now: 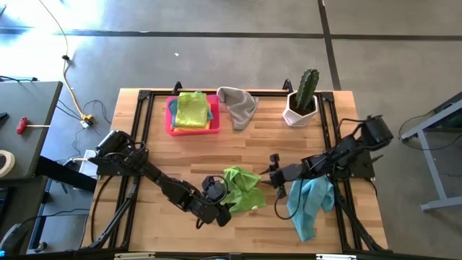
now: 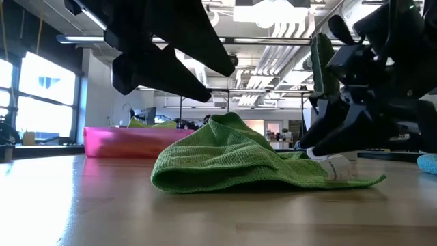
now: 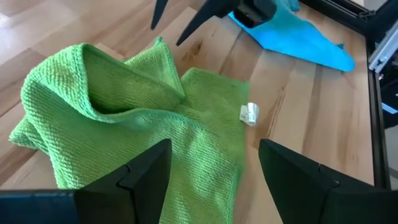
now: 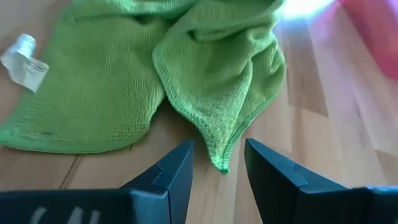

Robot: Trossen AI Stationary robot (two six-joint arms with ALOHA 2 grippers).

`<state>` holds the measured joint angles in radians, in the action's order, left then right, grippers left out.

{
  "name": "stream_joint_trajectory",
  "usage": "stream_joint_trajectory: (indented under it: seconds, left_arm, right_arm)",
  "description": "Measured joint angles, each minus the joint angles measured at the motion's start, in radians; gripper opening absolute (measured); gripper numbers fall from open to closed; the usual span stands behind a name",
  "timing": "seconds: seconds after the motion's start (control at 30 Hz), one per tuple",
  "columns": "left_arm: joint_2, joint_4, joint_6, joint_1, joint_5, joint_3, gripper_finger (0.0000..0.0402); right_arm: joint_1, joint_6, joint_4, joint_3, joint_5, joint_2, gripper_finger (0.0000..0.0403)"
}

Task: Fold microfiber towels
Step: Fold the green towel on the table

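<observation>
A green towel [image 1: 242, 189] of nubby, waffle-like microfiber lay crumpled on the slatted wooden surface [image 1: 216, 155], near its front edge and between the two arms. One corner was humped up into a soft peak, while the rest spread flat, ending in a thin hemmed edge with a small white care label [image 3: 249, 113] lying on the wood beside it.

The left pincer [image 1: 219, 209] hung just above the towel's front-left part, its dark, wedge-shaped fingers [image 3: 144, 172] spread wide and holding nothing. The right pincer [image 1: 268, 175] sat at the towel's right edge, its fingers [image 4: 172, 172] parted only narrowly, empty, with a pointed fold of the cloth lying just ahead of the gap.

A light blue towel [image 1: 309, 204] was draped limp under the right arm, trailing toward the front-right corner. At the back edge, a pink plastic tray [image 1: 171, 124] held a flat stack topped by a lime towel [image 1: 192, 110], with blue showing beneath. A grey towel [image 1: 238, 105] lay bunched just beside the tray, and a cactus [image 1: 307, 88] stood in a faceted white pot [image 1: 298, 113] farther right.

Bare wood lay open across the middle of the surface, between the green towel and the back row.
</observation>
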<state>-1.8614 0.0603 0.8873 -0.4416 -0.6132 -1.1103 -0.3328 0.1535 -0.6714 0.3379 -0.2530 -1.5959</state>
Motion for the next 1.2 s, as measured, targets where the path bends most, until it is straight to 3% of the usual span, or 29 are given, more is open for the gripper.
stream_joint_trajectory:
  seconds: [0.4,0.5,0.67,0.8,1.03,1.2]
  left_arm:
    - [0.000,0.003,0.000,0.000,0.000,0.000,0.0232]
    - [0.000,0.004,0.000,0.000,0.000,0.000,0.0232]
    - [0.000,0.011,0.000,0.000,0.003,0.000,0.0232]
    - [0.000,0.031,-0.049,0.001,0.003,0.000,0.0232]
    - [0.000,0.010,-0.384,0.019,-0.062,0.000,0.0232]
    - [0.000,-0.018,-0.484,0.054,-0.157,0.000,0.0232]
  right_arm:
    - [0.000,0.090,-0.006,0.104,-0.093,-0.141,0.0131]
    - [0.000,0.091,-0.005,0.112,-0.091,-0.141,0.0099]
    - [-0.001,0.074,-0.004,0.114,-0.076,-0.139,0.0010]
    - [-0.002,-0.050,-0.002,0.114,-0.071,-0.124,0.0012]
    - [-0.002,-0.311,0.129,0.115,-0.052,0.028,0.0001]
    - [-0.002,-0.473,0.477,0.216,-0.063,0.149,0.0001]
